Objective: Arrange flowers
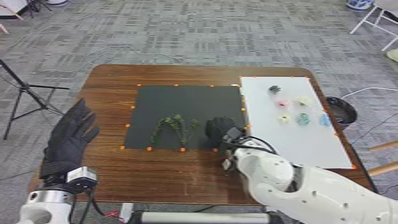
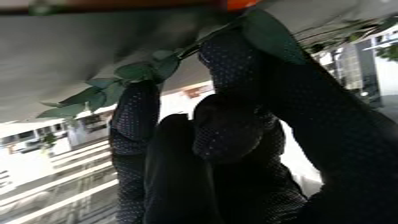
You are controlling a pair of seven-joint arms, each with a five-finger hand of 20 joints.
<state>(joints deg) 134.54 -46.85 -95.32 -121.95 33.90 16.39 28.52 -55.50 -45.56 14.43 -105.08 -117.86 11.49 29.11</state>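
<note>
Head view: I have the left hand (image 1: 67,140) at the left side of the wooden table (image 1: 115,172), fingers extended. The right hand (image 1: 222,131), gloved in black fabric, is at the right edge of the matte, rectangular black sheet (image 1: 182,100). Thin, branching green stems (image 1: 178,122) lie on that sheet, just left of the right hand. Small, rounded flower heads (image 1: 282,103) lie on the smooth white sheet (image 1: 311,150), to its right.

Right wrist view: The right hand (image 2: 226,132) shows dotted, textured fabric. I read thumb and finger pinched on a slender leafy sprig (image 2: 138,71) with smooth, oval leaves; its stem crosses at the fingertips.
</note>
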